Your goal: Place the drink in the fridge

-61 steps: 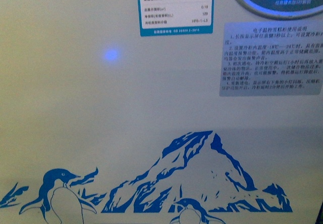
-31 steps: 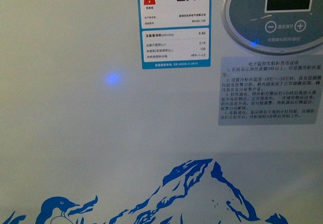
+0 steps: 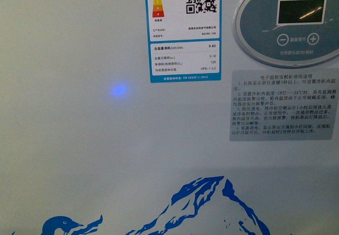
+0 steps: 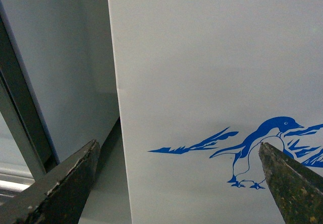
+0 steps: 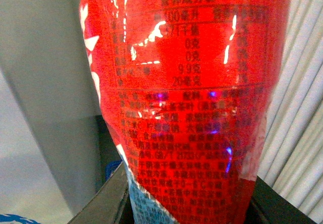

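Standing close against the white front of the fridge (image 3: 79, 139), with its energy label (image 3: 183, 31), control panel (image 3: 288, 23) and the peak of the blue mountain picture (image 3: 212, 203) filling the front view (top of the cabinet out of sight from here). Holding the drink (image 5: 186, 82) in the right gripper (image 5: 187, 201), jaws clamped on the bottle's lower body under the red label, upright as far as can be told. Left gripper (image 4: 176, 148) spread wide and empty, hanging by the fridge's front corner, near the penguin (image 4: 275, 125).

Judged to be the approach step: drink carried, not yet anywhere above the fridge. Next, most likely: raising the right arm clear of the top edge, then checking for a way in, open or shut being impossible to tell now. If shut, work for the free left gripper first; only then lowering the bottle inside and letting go gently.
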`<action>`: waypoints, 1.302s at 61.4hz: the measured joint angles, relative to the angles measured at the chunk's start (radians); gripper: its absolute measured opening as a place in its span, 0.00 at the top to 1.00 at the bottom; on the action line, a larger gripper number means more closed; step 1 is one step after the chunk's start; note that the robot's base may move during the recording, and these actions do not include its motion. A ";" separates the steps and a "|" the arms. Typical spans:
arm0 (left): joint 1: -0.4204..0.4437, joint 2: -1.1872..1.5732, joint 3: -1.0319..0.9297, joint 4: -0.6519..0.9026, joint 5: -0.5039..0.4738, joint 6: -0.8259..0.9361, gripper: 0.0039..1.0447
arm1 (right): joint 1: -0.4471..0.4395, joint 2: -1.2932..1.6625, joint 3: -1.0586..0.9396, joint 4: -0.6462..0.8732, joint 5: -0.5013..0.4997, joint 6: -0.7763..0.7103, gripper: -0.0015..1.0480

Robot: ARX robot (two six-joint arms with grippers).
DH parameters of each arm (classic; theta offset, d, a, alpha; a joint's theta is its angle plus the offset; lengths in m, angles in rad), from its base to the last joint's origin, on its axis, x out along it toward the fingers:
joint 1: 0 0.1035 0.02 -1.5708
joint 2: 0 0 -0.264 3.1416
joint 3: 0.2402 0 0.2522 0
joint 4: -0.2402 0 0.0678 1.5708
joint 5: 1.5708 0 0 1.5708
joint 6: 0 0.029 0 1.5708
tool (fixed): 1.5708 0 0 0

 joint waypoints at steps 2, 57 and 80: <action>0.000 0.000 0.000 0.000 0.000 0.000 0.08 | -0.002 -0.003 -0.002 0.000 0.001 0.000 0.64; 0.000 0.000 0.000 0.000 0.000 0.000 0.08 | -0.005 -0.015 -0.003 0.004 0.002 0.000 0.64; 0.000 0.000 0.000 0.000 0.001 0.000 0.08 | -0.005 -0.015 -0.006 0.003 0.002 0.000 0.64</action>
